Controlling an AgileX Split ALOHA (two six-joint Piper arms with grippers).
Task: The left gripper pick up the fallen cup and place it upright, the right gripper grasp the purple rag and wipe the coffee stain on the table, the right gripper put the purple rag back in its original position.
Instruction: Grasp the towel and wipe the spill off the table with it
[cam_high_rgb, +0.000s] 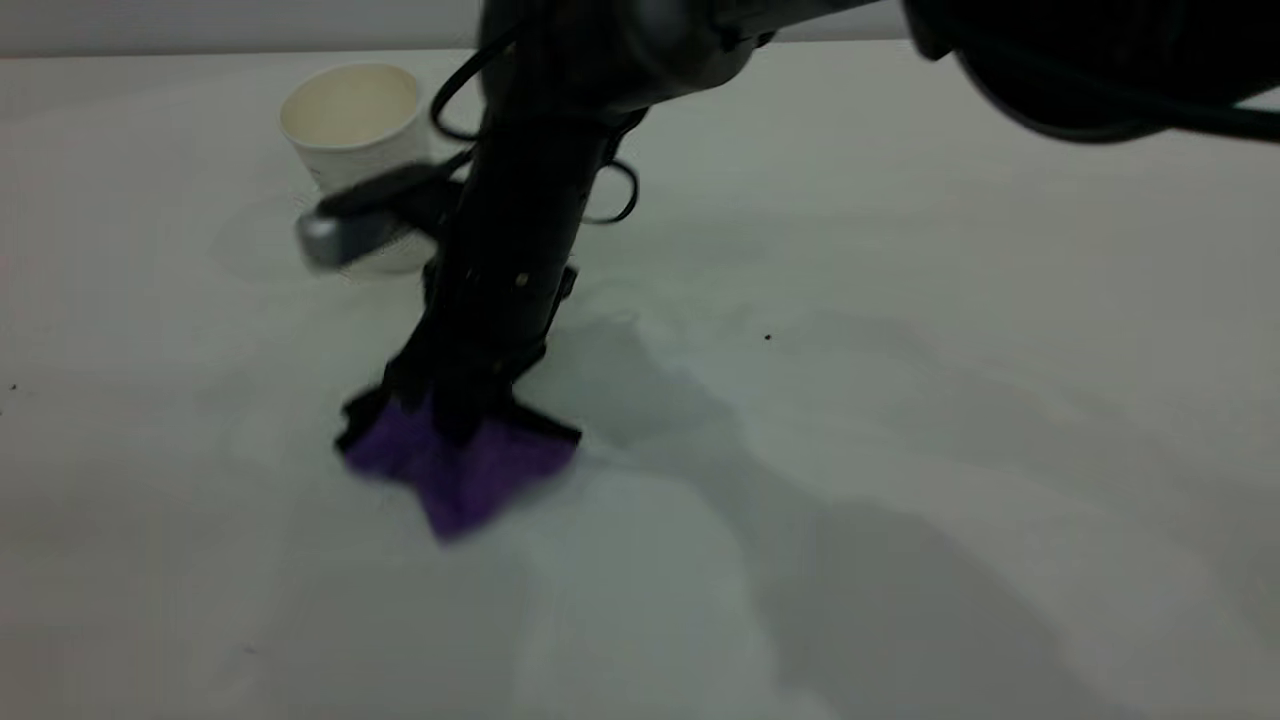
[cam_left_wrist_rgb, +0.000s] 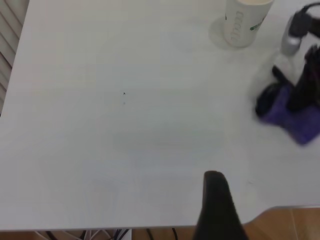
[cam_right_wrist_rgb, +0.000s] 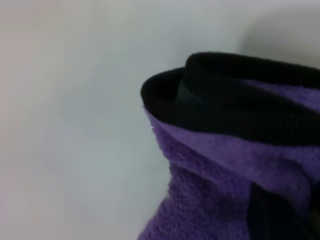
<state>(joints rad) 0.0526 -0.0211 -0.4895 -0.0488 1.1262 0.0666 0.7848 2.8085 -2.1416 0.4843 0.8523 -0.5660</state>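
The white cup (cam_high_rgb: 350, 125) stands upright at the back left of the table (cam_high_rgb: 900, 450); it also shows in the left wrist view (cam_left_wrist_rgb: 245, 22). My right gripper (cam_high_rgb: 450, 415) reaches down in the middle of the table and is shut on the purple rag (cam_high_rgb: 460, 465), pressing it onto the tabletop. The rag with its black edging covers the lower right of the right wrist view (cam_right_wrist_rgb: 225, 190) and shows in the left wrist view (cam_left_wrist_rgb: 292, 117). No coffee stain is visible. My left gripper (cam_left_wrist_rgb: 216, 200) is far from both, above the table's edge.
A tiny dark speck (cam_high_rgb: 767, 337) lies on the table right of the right arm. A silver, blurred part (cam_high_rgb: 335, 235) on the right arm sits just in front of the cup. The table's edge (cam_left_wrist_rgb: 280, 207) and wooden floor show by the left gripper.
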